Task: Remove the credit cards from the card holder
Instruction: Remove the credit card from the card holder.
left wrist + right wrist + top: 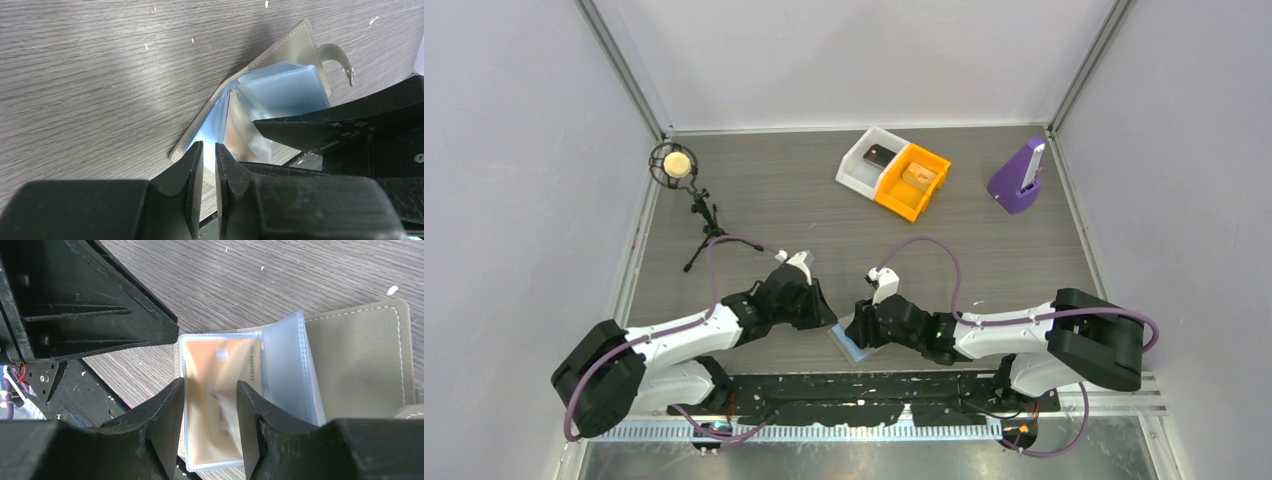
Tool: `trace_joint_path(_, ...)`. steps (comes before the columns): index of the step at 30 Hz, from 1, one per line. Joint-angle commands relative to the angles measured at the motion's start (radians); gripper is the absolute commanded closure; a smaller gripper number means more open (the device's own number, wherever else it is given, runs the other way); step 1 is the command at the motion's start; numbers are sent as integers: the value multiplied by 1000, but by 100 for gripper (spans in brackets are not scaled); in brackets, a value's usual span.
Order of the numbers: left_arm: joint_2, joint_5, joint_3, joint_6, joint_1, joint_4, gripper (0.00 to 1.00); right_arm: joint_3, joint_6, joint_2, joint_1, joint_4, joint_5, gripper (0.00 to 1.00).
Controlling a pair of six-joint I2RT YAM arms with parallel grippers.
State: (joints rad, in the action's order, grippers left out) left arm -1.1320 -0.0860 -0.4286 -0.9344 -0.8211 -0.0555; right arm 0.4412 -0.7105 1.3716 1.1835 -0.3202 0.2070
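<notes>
Risk noted: the gold card (215,360) sits in a clear sleeve of the card holder (360,355), which lies open on the table (100,75) at its near edge. If you pull, sleeve and holder may drag along together. Your right gripper (210,385) stands about half open, straddling that card; contact cannot be confirmed. Your left gripper (209,147) is closed to a narrow slit and looks to pinch the holder's near edge, a thin hold that could slip.
</notes>
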Motion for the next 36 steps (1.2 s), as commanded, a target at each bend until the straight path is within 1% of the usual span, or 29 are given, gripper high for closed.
trace_joint_path(1, -14, -15, -32, 2, -4, 77, 83, -13, -5, -27, 4, -3, 4, 51)
trace_joint_path(9, -22, -4, -25, -3, -4, 89, 83, -14, -4, -27, 4, -6, 4, 52)
trace_joint_path(36, -97, -30, -26, -29, -4, 120, 83, -19, -8, -34, 4, -12, 15, 51)
